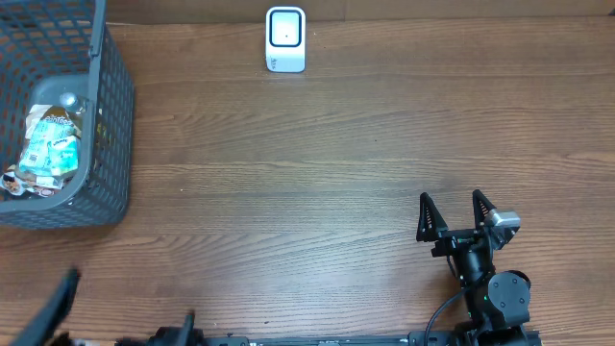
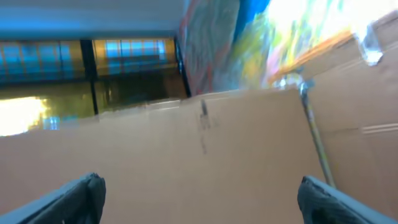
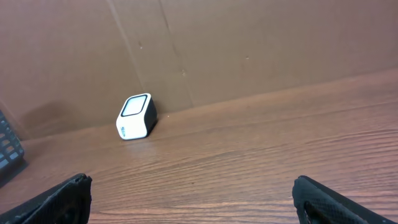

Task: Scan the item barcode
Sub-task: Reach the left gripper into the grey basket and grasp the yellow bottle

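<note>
The item (image 1: 50, 144), a crinkly green-and-white pouch, lies inside the grey mesh basket (image 1: 108, 144) at the far left; its barcode cannot be made out. The white barcode scanner (image 1: 285, 39) stands at the back middle of the table and also shows in the right wrist view (image 3: 137, 116). My right gripper (image 1: 451, 198) is open and empty at the front right, pointing toward the scanner (image 3: 191, 183). My left gripper (image 2: 200, 186) is open and empty; its camera looks up at a cardboard wall. In the overhead view only dark, blurred parts of it show at the bottom left edge.
Other packets lie in the basket beside the pouch. A brown cardboard wall (image 3: 249, 50) runs along the table's back edge. A corner of the basket (image 3: 9, 152) shows at the left of the right wrist view. Wood tabletop (image 1: 317, 183) lies between basket, scanner and right arm.
</note>
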